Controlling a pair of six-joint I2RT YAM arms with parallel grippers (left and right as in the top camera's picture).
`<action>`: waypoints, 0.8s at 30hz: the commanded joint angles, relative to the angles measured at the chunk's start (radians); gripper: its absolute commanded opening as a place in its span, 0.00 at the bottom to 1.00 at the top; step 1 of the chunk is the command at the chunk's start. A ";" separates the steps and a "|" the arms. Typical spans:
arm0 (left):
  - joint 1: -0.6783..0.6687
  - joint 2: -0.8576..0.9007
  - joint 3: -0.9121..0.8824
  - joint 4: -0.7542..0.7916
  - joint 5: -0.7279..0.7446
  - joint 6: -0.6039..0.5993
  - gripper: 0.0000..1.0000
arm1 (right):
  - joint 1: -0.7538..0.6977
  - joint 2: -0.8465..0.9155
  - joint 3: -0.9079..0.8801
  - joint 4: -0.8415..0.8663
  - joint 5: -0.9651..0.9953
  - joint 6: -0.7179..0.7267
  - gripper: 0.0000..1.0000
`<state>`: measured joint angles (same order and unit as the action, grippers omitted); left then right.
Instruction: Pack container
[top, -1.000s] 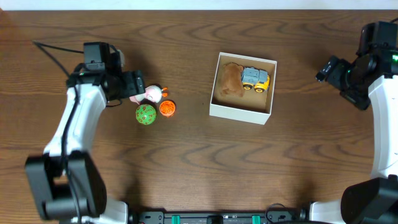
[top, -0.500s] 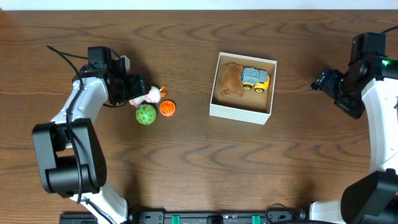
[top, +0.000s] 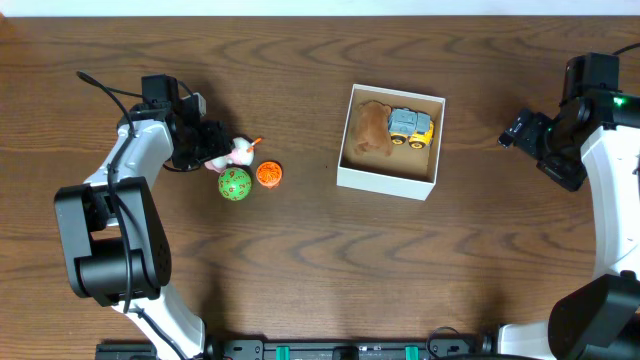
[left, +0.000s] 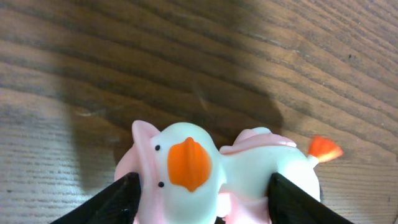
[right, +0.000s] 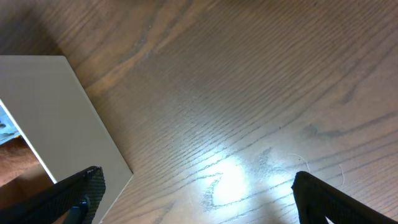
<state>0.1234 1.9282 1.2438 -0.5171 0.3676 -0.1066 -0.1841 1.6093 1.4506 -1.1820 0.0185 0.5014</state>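
**Duck between the left fingers, box waiting half full**

We see the box (top: 386, 181) standing right of the table's (top: 320, 280) middle, open top up. A brown toy (top: 371, 130) and a blue and yellow truck (top: 410, 125) already lie in its far half; the near half of the floor is bare.

Our left gripper (top: 222, 152) is down on the table, well left of the box. It has a white and pink duck (left: 205, 165) between its fingers (left: 118, 198). Both fingers lie along the duck's flanks, but we cannot tell whether they press on it yet. A green ball (top: 234, 184) and an orange ball (top: 268, 174) sit just beside the duck.

Our right gripper (right: 205, 202) hangs right of the box with its fingers spread wide and nothing between them.

We judge the box to be light, thin cardboard, stiff enough to keep its shape. On this smooth wood a nudge could make it slide, and a hard pinch could buckle a low wall. If it needs steadying, we would take one wall at the middle of its rim, one finger inside and one outside. The side nearest the right gripper looks easiest to reach. Toys are best lowered in from above, without brushing the walls.
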 joint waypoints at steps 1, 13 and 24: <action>-0.005 0.041 -0.011 -0.025 0.014 -0.003 0.58 | -0.004 0.001 -0.007 0.000 0.000 0.018 0.99; -0.008 0.015 -0.011 -0.065 0.018 -0.002 0.06 | -0.004 0.001 -0.007 -0.005 0.000 0.018 0.99; -0.009 -0.075 0.003 -0.107 0.017 0.002 0.06 | -0.004 0.001 -0.007 -0.007 0.000 0.018 0.99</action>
<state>0.1223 1.9026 1.2446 -0.6014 0.3889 -0.1074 -0.1841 1.6093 1.4498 -1.1862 0.0185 0.5014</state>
